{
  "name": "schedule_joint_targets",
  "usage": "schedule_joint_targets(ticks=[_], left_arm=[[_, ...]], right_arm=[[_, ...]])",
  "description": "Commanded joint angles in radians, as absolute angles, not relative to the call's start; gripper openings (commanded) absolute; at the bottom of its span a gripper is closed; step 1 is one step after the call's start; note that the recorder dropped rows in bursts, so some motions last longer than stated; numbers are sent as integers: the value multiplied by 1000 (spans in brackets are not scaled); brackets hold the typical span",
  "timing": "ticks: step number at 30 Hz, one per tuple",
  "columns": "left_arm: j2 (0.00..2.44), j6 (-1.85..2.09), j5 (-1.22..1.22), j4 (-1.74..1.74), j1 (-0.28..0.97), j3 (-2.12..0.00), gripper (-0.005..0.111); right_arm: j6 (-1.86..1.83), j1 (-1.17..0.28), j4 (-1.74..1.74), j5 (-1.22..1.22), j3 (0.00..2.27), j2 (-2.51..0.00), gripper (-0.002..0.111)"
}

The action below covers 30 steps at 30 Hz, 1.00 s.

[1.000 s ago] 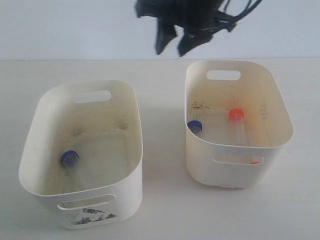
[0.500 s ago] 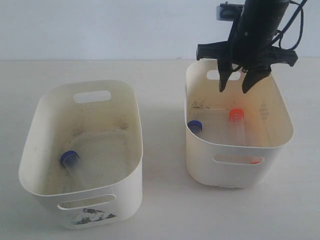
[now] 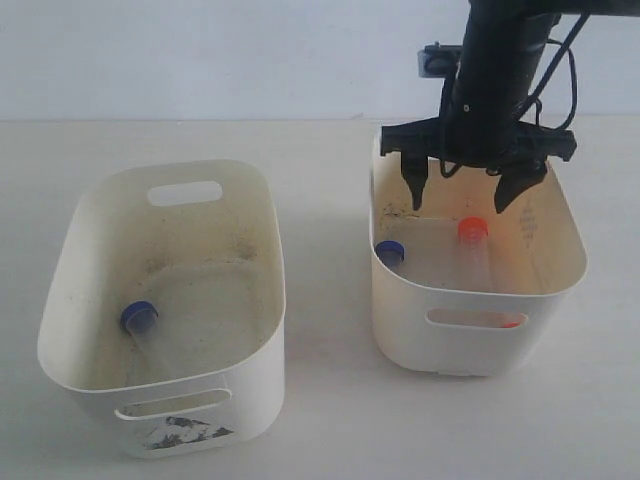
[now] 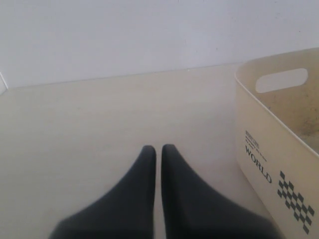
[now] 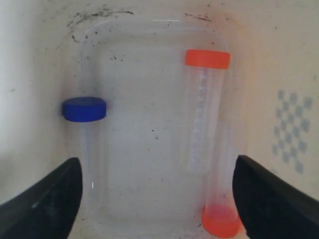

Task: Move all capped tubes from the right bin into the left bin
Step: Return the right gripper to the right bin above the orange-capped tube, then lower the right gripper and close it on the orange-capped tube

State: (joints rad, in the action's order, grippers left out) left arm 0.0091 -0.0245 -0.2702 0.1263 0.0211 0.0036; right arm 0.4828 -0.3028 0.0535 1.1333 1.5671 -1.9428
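With the right gripper (image 3: 460, 203) spread wide just above the right bin (image 3: 480, 291), it should descend straight, straddling the orange-capped tube (image 5: 202, 114) on that bin's floor and pinching its clear body without nudging the second orange tube (image 5: 222, 219) alongside or the blue-capped tube (image 5: 84, 109) by the bin's wall.

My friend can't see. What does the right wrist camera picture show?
Three tubes lie flat in the speckled right bin: a blue-capped tube, an orange-capped tube and, beside it, a second orange-capped tube pointing the opposite way. The right gripper hangs above them, wide open.
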Motion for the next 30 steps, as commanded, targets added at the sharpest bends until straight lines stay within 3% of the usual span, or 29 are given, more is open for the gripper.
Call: schedule_joint_targets(ticks=[1, 30], left_arm=[[6, -36, -261, 115, 18, 0, 4], [6, -36, -261, 115, 18, 0, 4]], right_arm=[[505, -300, 60, 1127, 1564, -1968, 78], [604, -331, 219, 1110, 1558, -2106, 78]])
